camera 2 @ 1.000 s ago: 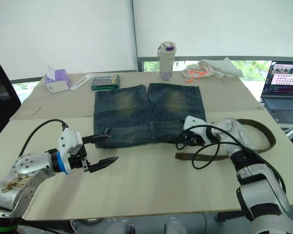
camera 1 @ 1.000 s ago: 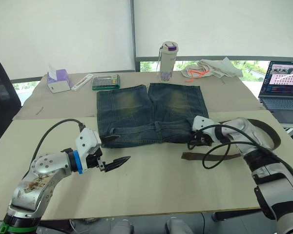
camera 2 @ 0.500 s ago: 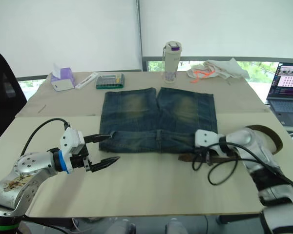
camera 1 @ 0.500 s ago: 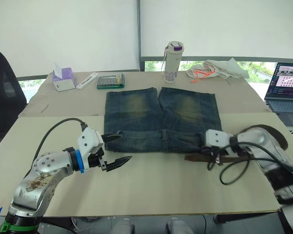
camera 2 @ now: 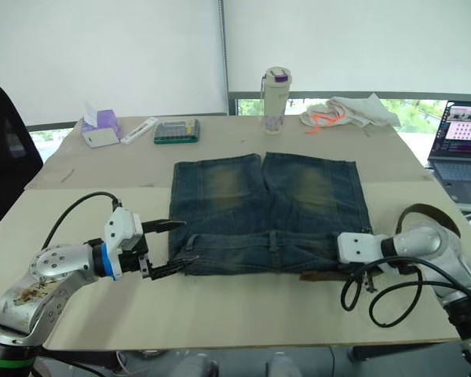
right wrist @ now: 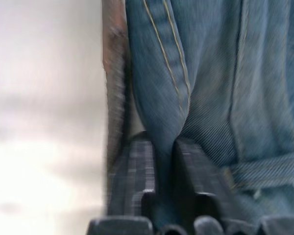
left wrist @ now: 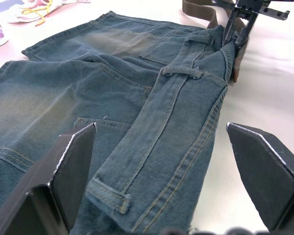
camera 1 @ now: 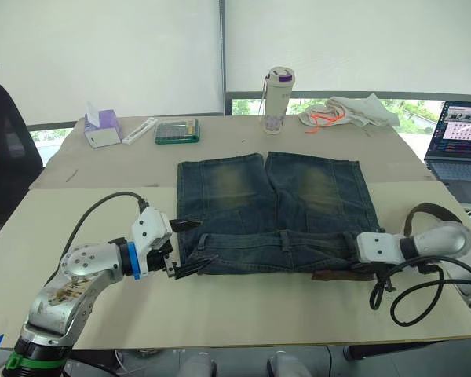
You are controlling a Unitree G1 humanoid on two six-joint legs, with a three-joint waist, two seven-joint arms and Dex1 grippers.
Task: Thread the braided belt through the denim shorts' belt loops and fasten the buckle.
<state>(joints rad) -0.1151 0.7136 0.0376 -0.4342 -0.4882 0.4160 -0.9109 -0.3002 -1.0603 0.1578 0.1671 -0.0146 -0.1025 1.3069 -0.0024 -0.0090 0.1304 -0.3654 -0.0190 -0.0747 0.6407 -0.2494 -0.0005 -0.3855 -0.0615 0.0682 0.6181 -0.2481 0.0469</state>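
The denim shorts [camera 1: 275, 200] lie flat on the table, waistband toward me. My left gripper [camera 1: 192, 245] is open, its fingers above the waistband's left end; the left wrist view shows a belt loop [left wrist: 181, 72] between them. My right gripper [camera 1: 366, 265] is shut on the waistband's right corner, with a fold of denim [right wrist: 161, 98] pinched between its fingers. The braided belt [camera 1: 337, 275] [camera 1: 432, 210] pokes out from under that corner and curls back behind my right arm. I cannot make out the buckle.
At the back of the table stand a bottle [camera 1: 279, 98], a tissue box [camera 1: 100, 128], a green case [camera 1: 177, 130] and a white cloth with orange cord [camera 1: 345, 111]. A laptop [camera 1: 459, 141] sits far right, a black chair [camera 1: 4, 149] far left.
The shorts have slid toward me and a little to the right, pulled by my right gripper. My left gripper has barely moved; the waistband's left end has slid in beneath its fingers.
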